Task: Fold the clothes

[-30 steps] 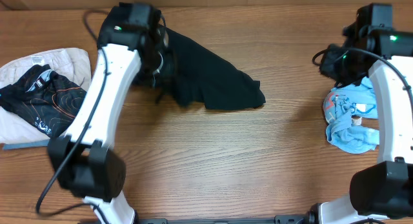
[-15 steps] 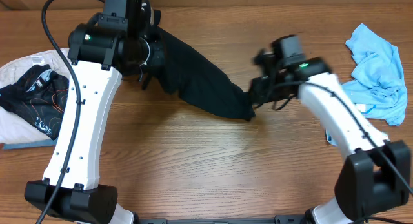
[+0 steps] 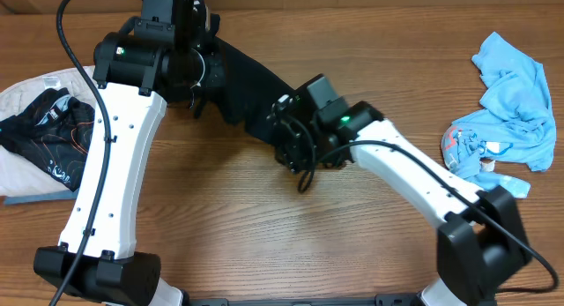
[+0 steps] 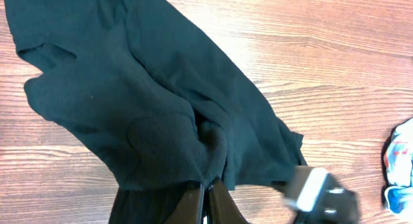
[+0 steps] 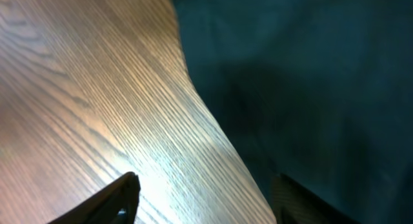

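wood table (image 3: 264, 235) has a crumpled light blue shirt (image 3: 511, 103) over by its right edge, and at its left edge a black printed cloth (image 3: 48, 134) sits on a cream one (image 3: 26, 178).

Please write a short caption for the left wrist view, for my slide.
Left claw shut on a bunched fold of the black garment, wooden table beyond.

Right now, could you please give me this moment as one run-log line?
left gripper: shut on black garment | right gripper: open, straddling its edge over table | fold: not done
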You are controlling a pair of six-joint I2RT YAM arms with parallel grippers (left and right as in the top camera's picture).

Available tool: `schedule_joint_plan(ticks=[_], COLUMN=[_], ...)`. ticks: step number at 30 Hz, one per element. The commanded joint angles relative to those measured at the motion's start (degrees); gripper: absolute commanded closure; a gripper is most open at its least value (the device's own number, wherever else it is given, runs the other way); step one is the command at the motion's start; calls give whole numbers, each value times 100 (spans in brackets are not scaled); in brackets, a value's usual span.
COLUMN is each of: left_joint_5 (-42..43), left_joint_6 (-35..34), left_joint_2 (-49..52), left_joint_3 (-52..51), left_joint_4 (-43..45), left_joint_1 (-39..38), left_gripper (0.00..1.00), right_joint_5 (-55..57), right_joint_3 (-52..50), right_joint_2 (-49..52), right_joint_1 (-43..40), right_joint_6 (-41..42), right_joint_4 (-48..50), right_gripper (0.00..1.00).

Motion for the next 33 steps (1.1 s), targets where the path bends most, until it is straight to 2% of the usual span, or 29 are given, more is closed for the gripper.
schedule_joint_plan(ticks=[1, 7, 13, 15, 16, 17, 18, 22, 25, 30, 33], left_joint_5=[-79, -79, -76, -79, -76, -79, -76, -140, -365, -1058, -1268], left_joint_6=[116, 114, 114, 114, 114, 116, 133, 186, 286, 308, 308], left_joint_2=[-90, -90, -90, -90, -90, -90, -90, -90, -90, -90, -90], left_joint_3=[260, 551, 616, 616, 616, 616, 616, 616, 616, 616, 616], left_joint_4=[66, 116, 101, 96, 98, 98, 92, 70, -13, -310, -391], left_joint_1=[26, 26, 26, 26, 26, 26, 26, 26, 26, 26, 33], left_gripper=[96, 96, 96, 96, 96, 96, 96, 96, 96, 96, 96], right_joint_5=[398, 1202, 1838, 2002, 2087, 2256, 2363, 2494, 3163, 4712, 4959], right_joint_3=[-26, -26, -26, -26, -26, -26, -26, -24, 15, 863, 1644], right_joint_2=[170, 179, 275, 339, 387, 424, 442, 448, 420, 219, 219], right_joint_1=[190, 372, 407, 407, 407, 404, 393, 319, 149, -966, -1805], right_joint_6=[87, 514, 933, 1113, 1222, 1469, 1639, 1989, 2428, 2476, 2481], right_joint_4=[216, 719, 1040, 1132, 1158, 1176, 1172, 1132, 994, 525, 197], right_gripper=[29, 20, 22, 33, 49, 79, 94, 96, 96, 96, 96])
